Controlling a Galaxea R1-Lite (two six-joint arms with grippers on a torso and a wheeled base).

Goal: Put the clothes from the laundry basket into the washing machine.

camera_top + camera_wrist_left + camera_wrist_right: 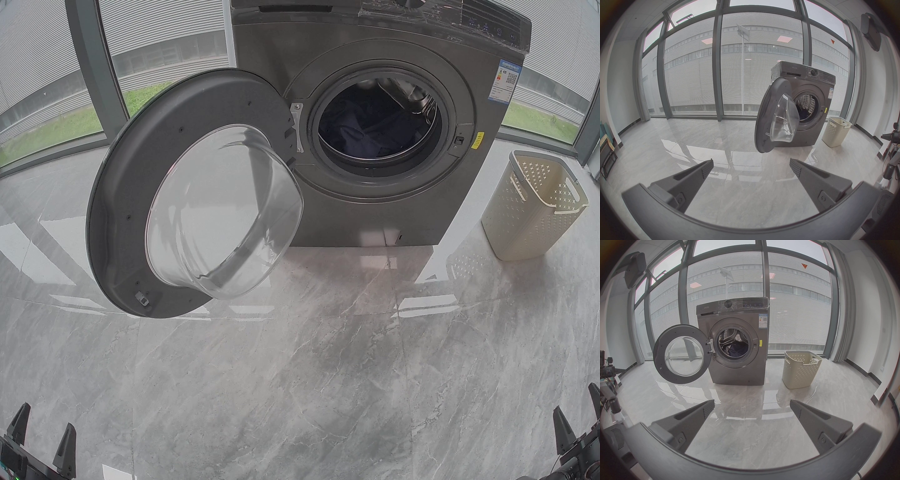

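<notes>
- Washing machine: grey front-loader, upright on the floor, back toward the window wall; control panel along the top edge.
- Door: wide open toward the robot's left, hinged at the left side of the porthole, clear glass bowl bulging outward.
- Clothes: dark blue bundle inside the drum, low in the round opening. Something paler above it in the right wrist view, too small to make out.
- Laundry basket: cream, perforated, upright on the floor to the right of the machine, near it but not touching. Grey rim, open top, perforated inner wall showing through it.
- Left gripper: low at the near left of the head view, over the floor, well apart from the door. Fingers spread wide, gripping nothing, glossy tile visible between them.
- Right gripper: low at the near right, well apart from the basket. Fingers likewise spread wide and empty, machine and basket in sight far beyond them.
- Stickers: white label at the machine's upper right corner, small yellow one just right of the porthole.
- Floor: grey marbled tile, glossy, with window reflections in front of the machine.
- Beyond the glass: strip of grass and a grey slatted building face.
</notes>
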